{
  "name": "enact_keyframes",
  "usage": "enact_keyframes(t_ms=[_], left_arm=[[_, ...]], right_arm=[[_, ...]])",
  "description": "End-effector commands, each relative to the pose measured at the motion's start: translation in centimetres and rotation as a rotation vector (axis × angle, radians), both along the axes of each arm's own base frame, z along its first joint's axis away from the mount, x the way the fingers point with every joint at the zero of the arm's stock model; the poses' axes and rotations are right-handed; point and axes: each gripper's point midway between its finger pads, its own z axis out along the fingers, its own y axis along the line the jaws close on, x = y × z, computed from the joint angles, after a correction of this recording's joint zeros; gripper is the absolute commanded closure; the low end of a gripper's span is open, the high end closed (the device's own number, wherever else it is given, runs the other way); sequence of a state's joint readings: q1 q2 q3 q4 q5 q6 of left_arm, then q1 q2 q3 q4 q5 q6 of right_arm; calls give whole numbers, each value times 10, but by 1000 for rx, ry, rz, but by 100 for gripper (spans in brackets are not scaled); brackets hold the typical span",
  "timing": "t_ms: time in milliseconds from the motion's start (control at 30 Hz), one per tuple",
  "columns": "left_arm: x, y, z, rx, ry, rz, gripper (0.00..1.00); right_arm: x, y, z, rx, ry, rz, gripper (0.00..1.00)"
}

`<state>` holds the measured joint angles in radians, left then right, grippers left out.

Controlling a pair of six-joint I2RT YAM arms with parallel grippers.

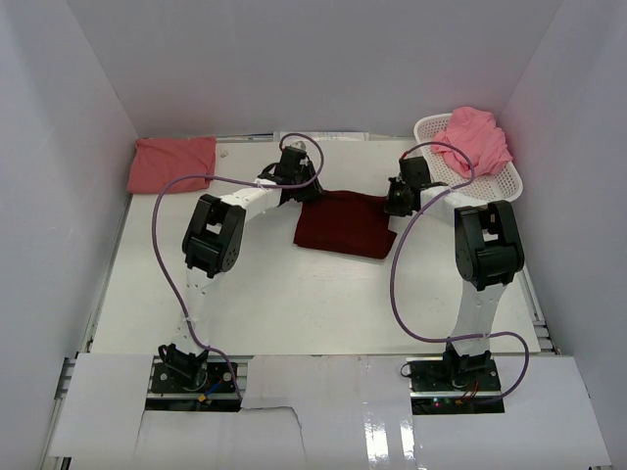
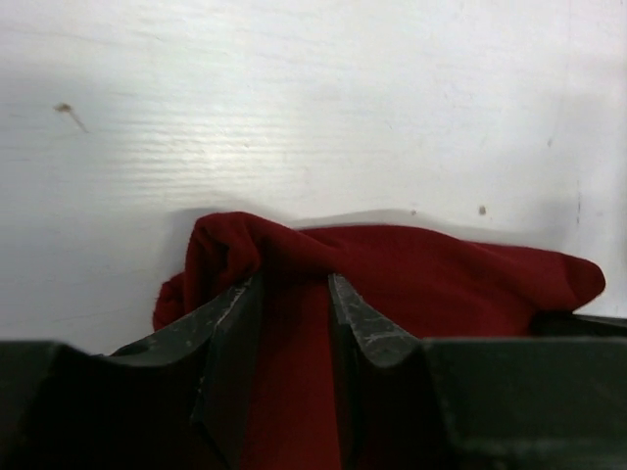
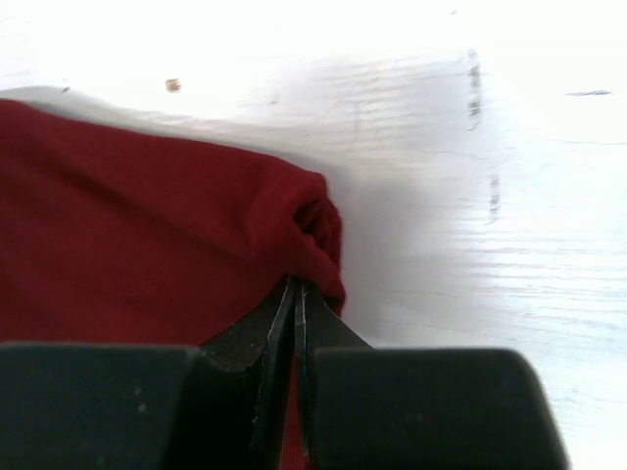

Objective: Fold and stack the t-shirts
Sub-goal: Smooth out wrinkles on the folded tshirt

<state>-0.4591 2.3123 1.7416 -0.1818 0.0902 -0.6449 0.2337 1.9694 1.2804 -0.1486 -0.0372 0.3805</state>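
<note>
White table carries a basket with a pink shirt heaped in it. Just left of the basket lies the maroon shirt. The left claw, partly open, is at its bunched edge, and the right claw pinches its corner tight. The salmon shirt sits far left of the basket.

White bench, faintly grained and flecked with a few dark specks, enclosed by a plain white back wall, left wall and right wall. Glossy white sheets cover the near edge, reflecting even, diffuse light.
</note>
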Motion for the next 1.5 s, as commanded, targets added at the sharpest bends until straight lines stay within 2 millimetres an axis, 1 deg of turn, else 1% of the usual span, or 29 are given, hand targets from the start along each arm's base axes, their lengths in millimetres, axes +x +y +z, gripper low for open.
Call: enact_keyframes(t_ms=[0,33,67,100,133,167,200,233,267,300,333,367,400,467,500,533,600,633,733,767,800,833,867,933,1100,1200,1233,1367,1467], left_arm=[[16,41,29,127,-93,132,55],[17,42,36,127,-106,140,45],[20,40,54,112,-136,142,37],[20,38,65,111,-154,142,29],[20,36,77,119,-181,142,15],[23,39,105,139,-233,166,10],[18,32,117,173,-265,145,5],[16,30,130,188,-287,142,2],[12,31,136,214,-287,137,2],[7,27,156,215,-316,120,2],[3,26,162,219,-319,114,2],[-3,27,164,224,-304,105,2],[-9,29,172,216,-305,99,2],[-18,30,173,219,-284,74,2],[-25,30,176,208,-273,61,2],[-32,34,169,223,-232,59,2],[-37,35,160,229,-177,70,2],[-46,40,146,261,-111,67,2],[-54,51,117,312,-11,119,2],[-61,57,101,340,27,128,2],[-61,58,101,334,30,136,2],[-66,61,90,332,62,149,2],[-68,62,85,326,76,148,2],[-72,65,73,318,113,152,2],[-75,71,60,323,138,160,2],[-79,68,46,299,163,137,2],[-77,65,43,280,160,129,2],[-77,57,12,246,238,81,2],[-74,50,-1,231,265,51,2]], right_arm=[[11,-32,3,-146,-43,-69,92],[16,-31,8,-144,-55,-68,92],[17,-28,11,-133,-61,-57,92],[20,-26,16,-123,-71,-51,92],[28,-22,26,-109,-97,-47,87],[31,-20,34,-95,-111,-44,83],[35,-14,44,-73,-133,-29,78],[39,-12,51,-65,-150,-27,70],[46,-9,64,-56,-180,-25,66],[48,-7,73,-49,-197,-20,64],[48,-7,77,-49,-190,-18,61],[51,-4,87,-36,-206,-8,60],[51,-3,94,-34,-216,2,59],[46,-3,98,-31,-212,6,58],[44,-3,105,-30,-225,8,58],[41,-3,106,-31,-222,11,57],[32,2,111,-5,-226,44,57],[29,2,111,-3,-224,48,57],[20,2,115,4,-225,61,57],[15,2,117,5,-221,68,57],[13,2,118,9,-220,71,57],[10,2,117,9,-216,76,57],[8,2,123,13,-226,78,57],[2,2,122,17,-224,87,57],[-4,1,132,22,-240,94,56],[-7,2,135,24,-241,99,56],[-8,2,134,27,-238,102,56],[-13,2,139,27,-246,107,56],[-15,1,140,29,-249,106,56]])
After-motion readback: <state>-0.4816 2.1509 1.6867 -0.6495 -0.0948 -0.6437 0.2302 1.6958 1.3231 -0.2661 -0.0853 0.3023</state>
